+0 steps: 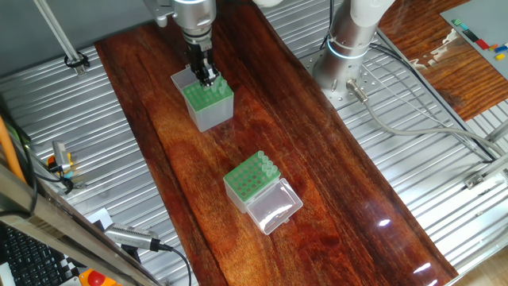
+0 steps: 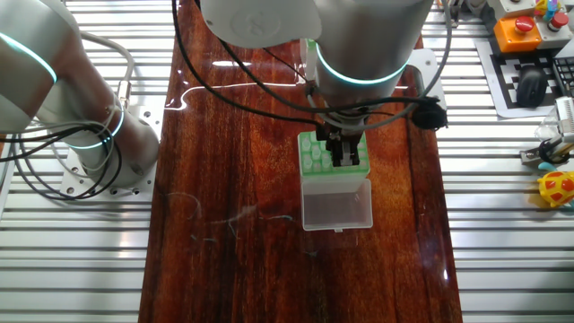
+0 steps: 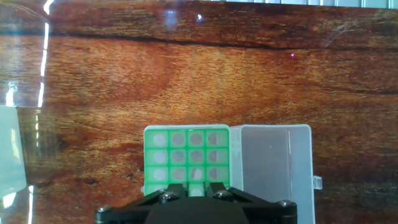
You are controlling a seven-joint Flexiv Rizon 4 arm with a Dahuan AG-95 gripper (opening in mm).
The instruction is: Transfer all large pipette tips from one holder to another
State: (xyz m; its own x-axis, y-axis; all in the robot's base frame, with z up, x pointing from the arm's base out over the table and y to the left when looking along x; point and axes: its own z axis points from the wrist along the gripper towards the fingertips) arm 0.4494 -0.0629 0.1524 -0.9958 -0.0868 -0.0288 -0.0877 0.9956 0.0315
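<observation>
The taller grey-sided holder [image 1: 213, 113] [image 2: 309, 158] [image 3: 149, 155] stands at the far end of the wooden board, its translucent lid [image 3: 270, 163] [image 2: 336, 205] folded open beside it. My gripper [image 1: 208, 79] [image 2: 344, 160] [image 3: 196, 188] hangs straight over its green plate, jaws narrow. A pale large pipette tip [image 3: 194, 176] shows between the fingers, pointing down into a hole in the third row. The shorter holder [image 1: 240, 186] sits nearer the middle with its clear lid [image 1: 274, 208] open. Several tips [image 1: 267, 165] stand along its far edge. The arm hides this box in the other fixed view.
The dark wooden board [image 1: 317, 159] lies on a ribbed metal table. The arm's base [image 1: 349, 48] [image 2: 90, 135] and its cables stand beside the board. An orange button box [image 2: 520, 31] and small coloured toys [image 2: 558, 187] lie off to one side.
</observation>
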